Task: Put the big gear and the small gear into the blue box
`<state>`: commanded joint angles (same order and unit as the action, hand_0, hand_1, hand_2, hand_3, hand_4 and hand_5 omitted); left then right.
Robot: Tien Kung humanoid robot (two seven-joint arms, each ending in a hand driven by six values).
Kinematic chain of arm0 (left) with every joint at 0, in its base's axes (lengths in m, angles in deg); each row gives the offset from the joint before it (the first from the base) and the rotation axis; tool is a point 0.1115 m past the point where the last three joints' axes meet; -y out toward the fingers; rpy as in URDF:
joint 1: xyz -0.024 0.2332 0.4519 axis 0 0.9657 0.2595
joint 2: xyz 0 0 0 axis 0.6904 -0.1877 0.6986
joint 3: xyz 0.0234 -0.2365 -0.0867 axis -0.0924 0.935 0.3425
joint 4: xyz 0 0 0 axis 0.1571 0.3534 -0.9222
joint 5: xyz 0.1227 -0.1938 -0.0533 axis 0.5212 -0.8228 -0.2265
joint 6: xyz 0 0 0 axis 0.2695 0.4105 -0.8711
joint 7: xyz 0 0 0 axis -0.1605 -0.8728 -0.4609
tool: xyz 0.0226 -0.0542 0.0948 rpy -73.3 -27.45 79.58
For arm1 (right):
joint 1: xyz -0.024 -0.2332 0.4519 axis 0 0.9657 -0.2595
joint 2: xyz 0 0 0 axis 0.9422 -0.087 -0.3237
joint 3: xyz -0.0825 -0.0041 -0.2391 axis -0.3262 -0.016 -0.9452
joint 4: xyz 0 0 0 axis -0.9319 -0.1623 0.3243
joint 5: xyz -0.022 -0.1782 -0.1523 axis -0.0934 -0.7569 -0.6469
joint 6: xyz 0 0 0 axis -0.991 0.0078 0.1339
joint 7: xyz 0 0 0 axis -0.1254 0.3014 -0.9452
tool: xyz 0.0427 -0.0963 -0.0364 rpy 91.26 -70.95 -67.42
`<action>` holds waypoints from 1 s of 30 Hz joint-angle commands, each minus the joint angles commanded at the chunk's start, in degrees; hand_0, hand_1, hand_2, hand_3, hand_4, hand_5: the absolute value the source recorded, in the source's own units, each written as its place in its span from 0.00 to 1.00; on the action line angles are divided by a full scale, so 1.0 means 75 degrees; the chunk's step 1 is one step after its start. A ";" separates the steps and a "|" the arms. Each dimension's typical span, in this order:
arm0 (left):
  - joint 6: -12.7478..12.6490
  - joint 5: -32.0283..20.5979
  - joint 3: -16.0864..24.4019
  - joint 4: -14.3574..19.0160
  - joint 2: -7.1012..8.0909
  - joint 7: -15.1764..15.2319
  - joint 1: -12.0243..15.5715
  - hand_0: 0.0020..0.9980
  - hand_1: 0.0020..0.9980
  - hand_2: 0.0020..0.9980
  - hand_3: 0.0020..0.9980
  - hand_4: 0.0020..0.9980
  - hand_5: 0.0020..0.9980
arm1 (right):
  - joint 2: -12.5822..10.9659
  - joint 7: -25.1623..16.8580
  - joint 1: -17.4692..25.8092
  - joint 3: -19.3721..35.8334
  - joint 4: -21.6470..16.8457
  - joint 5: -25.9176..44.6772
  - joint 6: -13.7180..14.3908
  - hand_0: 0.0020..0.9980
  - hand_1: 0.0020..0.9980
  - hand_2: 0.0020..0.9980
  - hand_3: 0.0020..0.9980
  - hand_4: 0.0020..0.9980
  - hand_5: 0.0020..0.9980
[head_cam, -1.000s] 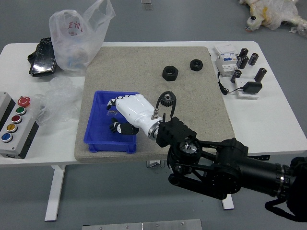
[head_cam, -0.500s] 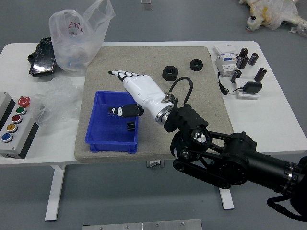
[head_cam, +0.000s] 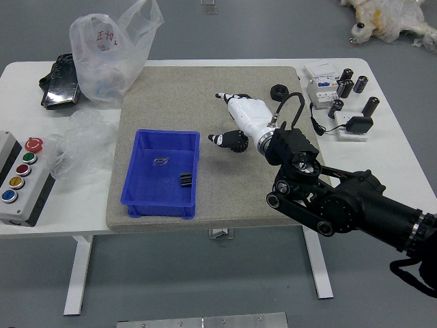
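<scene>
Reaching in from the lower right edge, the black arm carries the right hand (head_cam: 240,125) over the mat (head_cam: 164,113), slightly right of the centre of the frame. The fingers are extended and spread wide, with a plain gap between the upper fingers and the lower black-tipped digit; nothing is visible in their grasp. What lies directly beneath the palm is hidden.

Left of centre stands the open blue box (head_cam: 156,208), apart from the hand. Inside, against or just beside its right wall, is a black ribbed piece (head_cam: 186,180); a small metallic piece (head_cam: 160,161) lies on the floor of the box, farther up and to the left. The view does not establish which piece is the big gear and which the small gear. A black ring-shaped part (head_cam: 279,93) rests on the mat, upper right of the hand.

Upper left: a translucent plastic bag (head_cam: 109,55) beside a glossy black packet (head_cam: 61,83), with crumpled clear film (head_cam: 85,145) below. Left edge: a control box (head_cam: 27,188) with coloured buttons. Upper right: upright black cylinders (head_cam: 361,84), white devices (head_cam: 322,92) and a black adapter (head_cam: 359,124) with its cable.
</scene>
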<state>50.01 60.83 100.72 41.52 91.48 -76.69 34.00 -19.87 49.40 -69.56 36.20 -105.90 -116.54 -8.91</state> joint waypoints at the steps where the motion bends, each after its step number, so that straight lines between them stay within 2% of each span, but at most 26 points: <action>1: 0.0002 0.0003 -0.0001 0.0000 -0.0002 0.0000 -0.0004 0.70 0.48 0.52 0.71 0.72 0.53 | 0.0026 -0.0034 -0.0042 -0.0104 0.0150 0.0087 -0.0015 0.61 0.84 0.91 0.95 0.85 0.38; 8: 0.0025 0.0095 0.0067 0.0004 0.0002 -0.0024 -0.0005 0.70 0.48 0.52 0.71 0.72 0.53 | 0.0169 -0.0290 -0.0288 -0.0832 0.1295 0.0841 -0.0083 0.58 0.84 0.90 0.94 0.86 0.40; 13: 0.0044 0.0162 0.0111 0.0006 0.0002 -0.0036 -0.0016 0.70 0.48 0.52 0.71 0.72 0.53 | 0.0293 -0.0434 -0.0400 -0.1224 0.1871 0.1267 -0.0018 0.58 0.84 0.90 0.94 0.86 0.40; 14: 0.0048 0.0168 0.0112 0.0007 0.0000 -0.0034 -0.0021 0.70 0.48 0.52 0.71 0.72 0.53 | 0.0310 -0.0456 -0.0418 -0.1311 0.1953 0.1364 -0.0002 0.52 0.77 0.79 0.90 0.74 0.29; 19: 0.0074 0.0248 0.0174 0.0011 -0.0001 -0.0046 -0.0028 0.70 0.48 0.52 0.71 0.72 0.53 | 0.0396 -0.0560 -0.0508 -0.1776 0.2236 0.1885 0.0107 0.52 0.77 0.79 0.90 0.74 0.29; 20: 0.0079 0.0270 0.0193 0.0012 0.0000 -0.0053 -0.0028 0.70 0.48 0.52 0.71 0.72 0.53 | 0.0416 -0.0577 -0.0521 -0.1850 0.2268 0.1970 0.0132 0.45 0.68 0.65 0.77 0.58 0.25; 25: 0.0095 0.0328 0.0229 0.0014 0.0009 -0.0063 -0.0037 0.70 0.48 0.52 0.71 0.72 0.53 | 0.0525 -0.0670 -0.0573 -0.2051 0.2291 0.2214 0.0291 0.45 0.68 0.65 0.77 0.58 0.25; 26: 0.0097 0.0333 0.0229 0.0014 0.0011 -0.0062 -0.0041 0.70 0.48 0.52 0.71 0.72 0.53 | 0.0550 -0.0680 -0.0587 -0.2081 0.2285 0.2237 0.0317 0.41 0.62 0.56 0.64 0.43 0.18; 30: 0.0103 0.0330 0.0205 0.0017 0.0010 -0.0053 -0.0050 0.70 0.48 0.52 0.71 0.72 0.53 | 0.0632 -0.0704 -0.0634 -0.2178 0.2269 0.2291 0.0408 0.41 0.62 0.56 0.64 0.43 0.18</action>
<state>50.78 63.31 102.25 41.65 91.56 -77.10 33.62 -15.14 44.12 -74.32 19.87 -88.89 -99.35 -5.85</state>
